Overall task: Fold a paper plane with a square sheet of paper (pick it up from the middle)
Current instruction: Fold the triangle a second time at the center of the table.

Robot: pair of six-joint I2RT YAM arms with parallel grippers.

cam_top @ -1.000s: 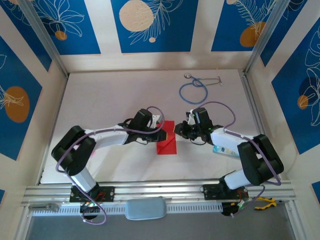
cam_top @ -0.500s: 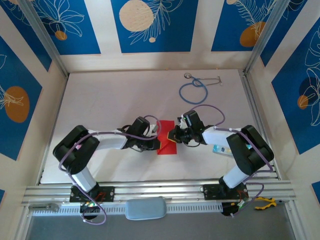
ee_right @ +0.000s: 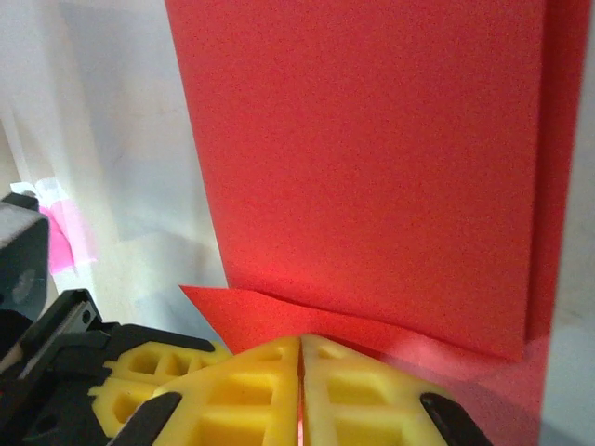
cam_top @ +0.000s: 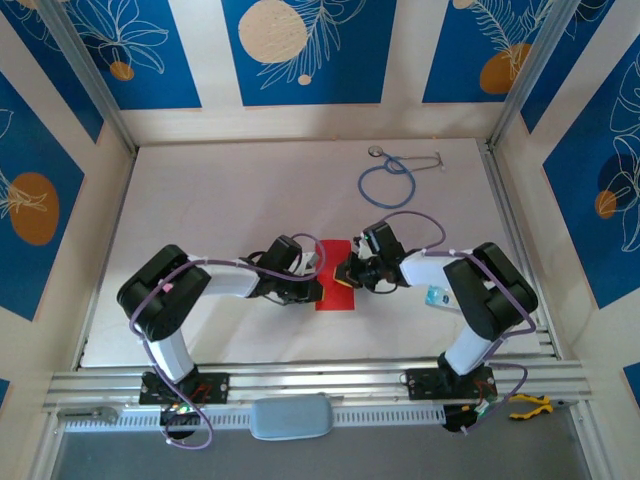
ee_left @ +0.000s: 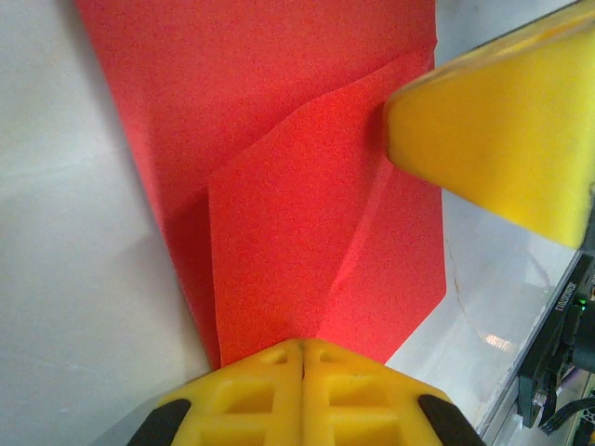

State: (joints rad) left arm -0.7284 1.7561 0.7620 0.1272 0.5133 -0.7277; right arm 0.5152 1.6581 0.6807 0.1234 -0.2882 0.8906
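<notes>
Right gripper [cam_top: 345, 272] slid left; paper [cam_top: 337, 299] lies between it and left gripper [cam_top: 318, 290].

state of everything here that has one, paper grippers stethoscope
paper, partly folded, lying flat
left gripper, shut, tips at the paper's edge
right gripper, shut, tips at the paper's edge
stethoscope, tube looped, lying apart from both grippers

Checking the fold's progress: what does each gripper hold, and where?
Both jaws are shut on the red paper: the left gripper pinches its left edge, the right gripper seemingly a folded flap at its right side.
</notes>
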